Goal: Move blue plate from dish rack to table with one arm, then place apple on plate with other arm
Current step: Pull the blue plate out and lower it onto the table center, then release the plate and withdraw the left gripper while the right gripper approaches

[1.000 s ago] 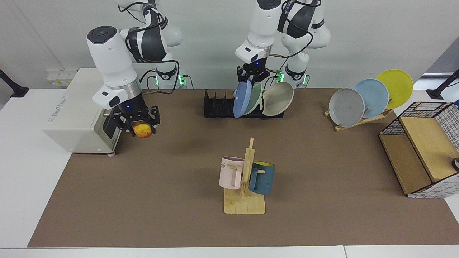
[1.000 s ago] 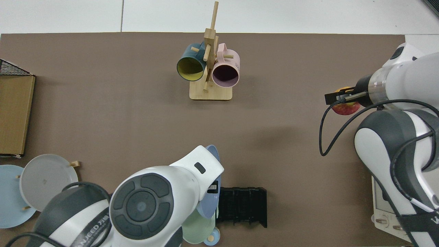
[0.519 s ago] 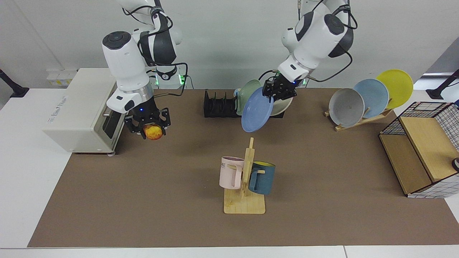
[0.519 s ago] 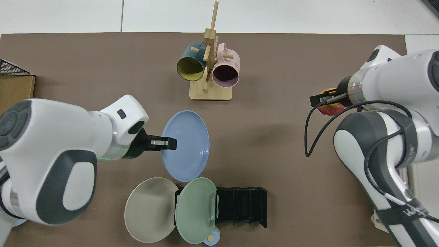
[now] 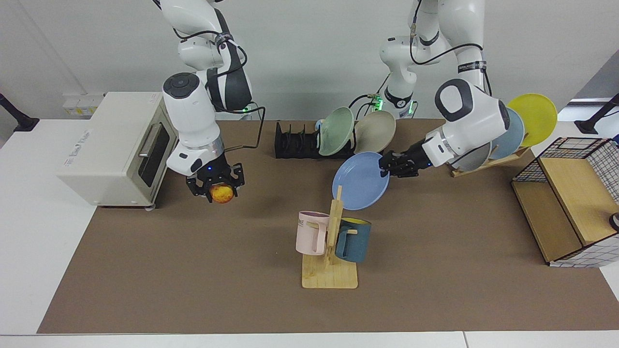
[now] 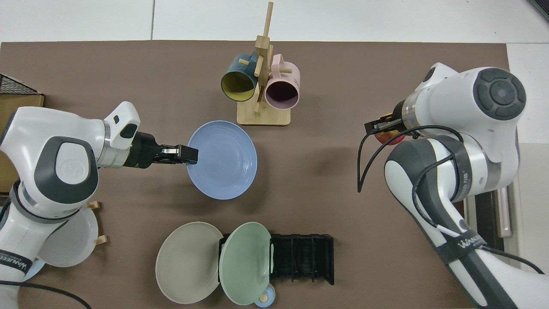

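Note:
The blue plate (image 5: 360, 181) (image 6: 223, 159) hangs nearly level above the table (image 5: 193, 270), just behind the mug stand. My left gripper (image 5: 388, 164) (image 6: 190, 155) is shut on its rim, reaching in from the side. The black dish rack (image 5: 295, 143) (image 6: 304, 258) stands at the back of the mat, with a green plate (image 5: 334, 131) and a beige plate (image 5: 375, 133) leaning in it. The red-and-yellow apple (image 5: 222, 194) (image 6: 388, 136) is held above the mat near the toaster oven, my right gripper (image 5: 218, 186) (image 6: 383, 127) shut on it.
A wooden mug stand (image 5: 330, 251) (image 6: 262, 86) carries a pink mug (image 5: 312, 233) and a dark blue mug (image 5: 353, 239). A white toaster oven (image 5: 113, 147) sits by the right arm. A wooden plate rack with a yellow plate (image 5: 534, 118) and a wire-and-wood basket (image 5: 568, 203) stand by the left arm.
My left gripper has carried the blue plate forward from the dish rack and tipped it nearly level behind the mug stand. My right gripper has moved toward the table's middle with the apple.

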Tool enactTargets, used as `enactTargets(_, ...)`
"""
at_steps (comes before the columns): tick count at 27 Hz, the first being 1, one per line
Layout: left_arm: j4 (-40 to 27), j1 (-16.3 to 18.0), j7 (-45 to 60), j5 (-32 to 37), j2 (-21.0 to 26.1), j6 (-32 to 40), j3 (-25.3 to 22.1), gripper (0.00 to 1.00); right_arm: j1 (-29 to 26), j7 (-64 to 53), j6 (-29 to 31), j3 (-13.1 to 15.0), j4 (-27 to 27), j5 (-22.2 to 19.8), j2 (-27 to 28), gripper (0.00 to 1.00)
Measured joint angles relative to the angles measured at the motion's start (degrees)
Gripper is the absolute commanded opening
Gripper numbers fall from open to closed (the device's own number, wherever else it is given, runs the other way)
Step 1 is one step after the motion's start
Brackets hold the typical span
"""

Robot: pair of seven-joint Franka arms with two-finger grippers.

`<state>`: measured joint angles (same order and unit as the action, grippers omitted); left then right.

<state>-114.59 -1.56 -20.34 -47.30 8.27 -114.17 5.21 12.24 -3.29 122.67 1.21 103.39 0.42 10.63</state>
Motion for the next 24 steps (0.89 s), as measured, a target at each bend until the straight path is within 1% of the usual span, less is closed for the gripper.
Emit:
enactTargets(3, 0.03, 0.74, -0.77, -2.57, 2.07, 0.01, -0.11, 0.00, 1.21, 2.45, -0.03, -0.03, 0.30, -0.01, 0.00, 0.00)
enactTargets(7, 0.08, 0.91, -0.89, -4.60, 3.78, 0.02, -0.04, 0.00, 2.41, 4.30, -0.03, -0.07, 0.70, -0.05, -0.03, 0.00)
enactTargets(13, 0.15, 0.86, -2.07, -7.78, 7.79, -0.04, 1.36, 0.00, 2.29, 4.38, -0.04, 0.38, 2.08, -0.06, -0.45, 0.00)
enactTargets(17, 0.36, 0.78, -2.57, -8.53, 9.09, -0.83, 2.47, 0.00, 1.65, 4.38, -0.04, 0.59, 3.35, -0.07, -1.01, 0.00)
enactTargets(18, 0.37, 0.78, -2.58, -8.61, 9.19, -1.21, 2.80, 0.06, 1.52, 4.38, -0.04, 0.64, 3.67, -0.07, -1.19, 0.00)
enactTargets(20, 0.38, 0.74, -2.58, -8.78, 9.24, -2.18, 3.56, 0.31, 1.47, 4.38, -0.04, 0.73, 4.26, -0.07, -1.57, 0.00)
enactTargets(21, 0.40, 0.71, -2.58, -8.86, 9.24, -2.72, 3.98, 0.39, 1.56, 4.39, -0.04, 0.70, 4.50, -0.07, -1.76, 0.00)
enactTargets(22, 0.41, 0.65, -2.58, -8.94, 9.24, -3.33, 4.42, 0.45, 1.74, 4.61, -0.04, 0.64, 4.70, -0.07, -1.94, 0.00)
enactTargets(24, 0.41, 0.47, -2.58, -8.99, 9.24, -4.24, 5.20, 0.47, 2.53, 6.28, -0.04, 0.42, 4.92, -0.06, -2.18, 0.00)
